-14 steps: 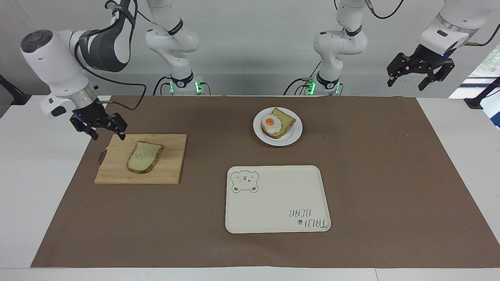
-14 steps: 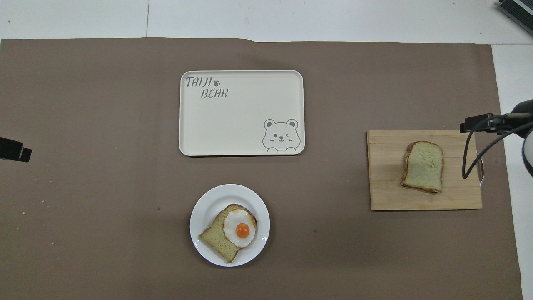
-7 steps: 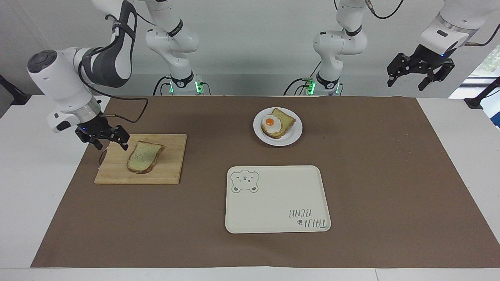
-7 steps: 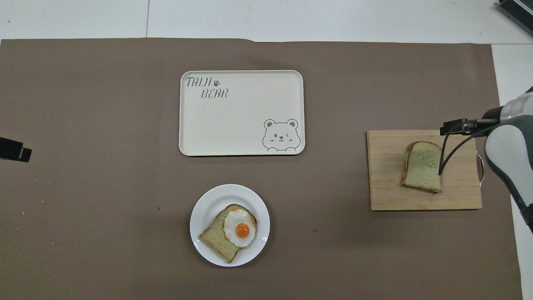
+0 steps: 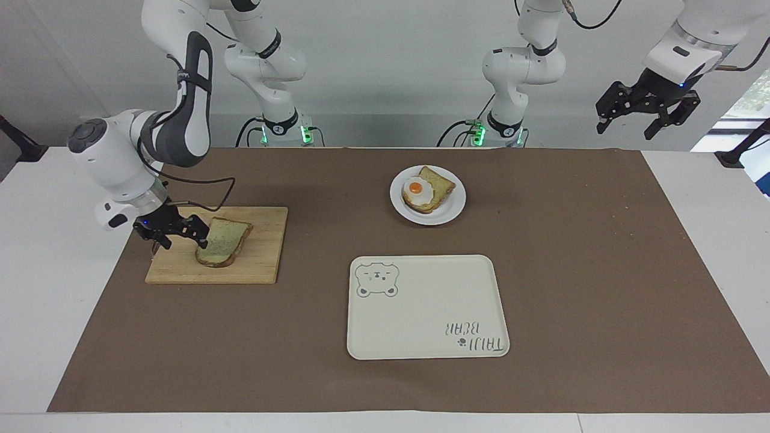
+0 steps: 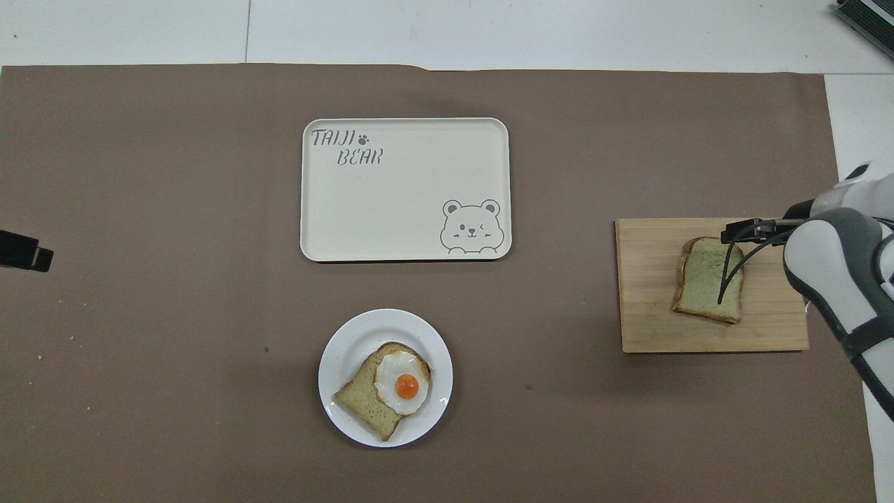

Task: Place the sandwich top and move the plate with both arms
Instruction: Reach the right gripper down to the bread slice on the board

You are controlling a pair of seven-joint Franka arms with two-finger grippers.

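Two claws gape: right claw [image 5: 178, 236] apparently beside sandwich top [image 5: 223, 242], left claw [image 5: 647, 113] waiting.

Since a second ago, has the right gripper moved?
Yes. The right gripper has come down and in over the cutting board, ending beside the sandwich top; earlier it hung off the board's corner.

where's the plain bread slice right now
The bread slice lies on the cutting board toward the right arm's end of the table, with the right end effector beside it.
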